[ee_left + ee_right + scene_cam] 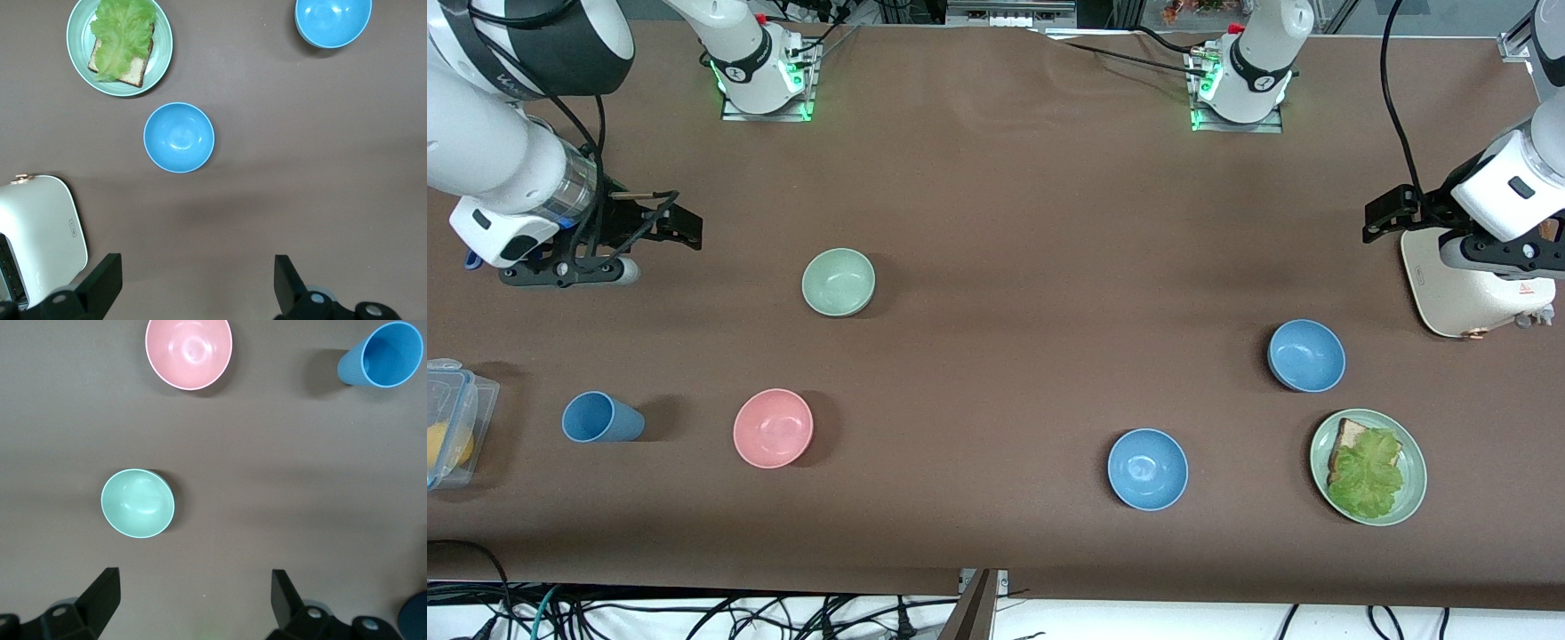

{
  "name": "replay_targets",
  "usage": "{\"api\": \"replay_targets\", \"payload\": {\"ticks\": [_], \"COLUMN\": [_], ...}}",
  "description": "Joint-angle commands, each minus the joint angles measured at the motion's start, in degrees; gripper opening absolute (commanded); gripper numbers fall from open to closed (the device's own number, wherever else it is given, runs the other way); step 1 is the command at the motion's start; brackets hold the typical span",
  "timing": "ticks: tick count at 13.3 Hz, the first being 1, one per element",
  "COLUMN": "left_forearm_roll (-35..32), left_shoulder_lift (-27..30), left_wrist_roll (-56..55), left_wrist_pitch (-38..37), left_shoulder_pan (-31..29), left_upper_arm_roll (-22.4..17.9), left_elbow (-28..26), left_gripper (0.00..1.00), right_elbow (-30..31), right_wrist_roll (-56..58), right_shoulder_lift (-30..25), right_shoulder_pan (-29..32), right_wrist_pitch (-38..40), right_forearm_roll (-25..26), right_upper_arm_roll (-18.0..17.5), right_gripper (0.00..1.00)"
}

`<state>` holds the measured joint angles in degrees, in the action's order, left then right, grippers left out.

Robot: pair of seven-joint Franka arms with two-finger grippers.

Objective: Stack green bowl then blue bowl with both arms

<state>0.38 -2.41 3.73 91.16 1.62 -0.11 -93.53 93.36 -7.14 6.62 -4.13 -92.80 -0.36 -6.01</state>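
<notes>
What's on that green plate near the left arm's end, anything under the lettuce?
The green plate holds a slice of bread with a lettuce leaf on top. The leaf hides most of the bread, so nothing else can be confirmed.

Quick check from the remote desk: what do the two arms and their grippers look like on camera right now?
Both arms are glossy white with black joint bands and black cables trailing. Bases glow green. The right gripper and left gripper are black, two-fingered, on black brackets; their fingers are flat, wedge-shaped.
</notes>
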Motion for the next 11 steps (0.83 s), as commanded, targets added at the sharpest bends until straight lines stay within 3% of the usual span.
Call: {"api": "replay_targets", "payload": {"ticks": [1, 11], "left_forearm_roll": [-1.78, -1.78], "left_shoulder_lift": [0.65, 0.57], "left_wrist_roll": [0.32, 0.23], "left_wrist_pitch": [-0.90, -0.90], "left_shoulder_pan": [-0.04, -0.04], "left_upper_arm_roll": [0.28, 0.28], "left_elbow": [0.19, 0.19], "left_gripper": [1.00, 1.00], "right_elbow": [2.18, 2.36], "right_wrist_roll": [1.07, 5.82], "right_shoulder_lift": [-1.96, -2.58], "right_shoulder_pan": [0.35, 0.44], "right_wrist_pitch": [-0.27, -0.89], "right_forearm_roll": [-0.87, -1.48], "right_upper_arm_roll": [-0.05, 0.92], "right_gripper": [1.00, 1.00]}}
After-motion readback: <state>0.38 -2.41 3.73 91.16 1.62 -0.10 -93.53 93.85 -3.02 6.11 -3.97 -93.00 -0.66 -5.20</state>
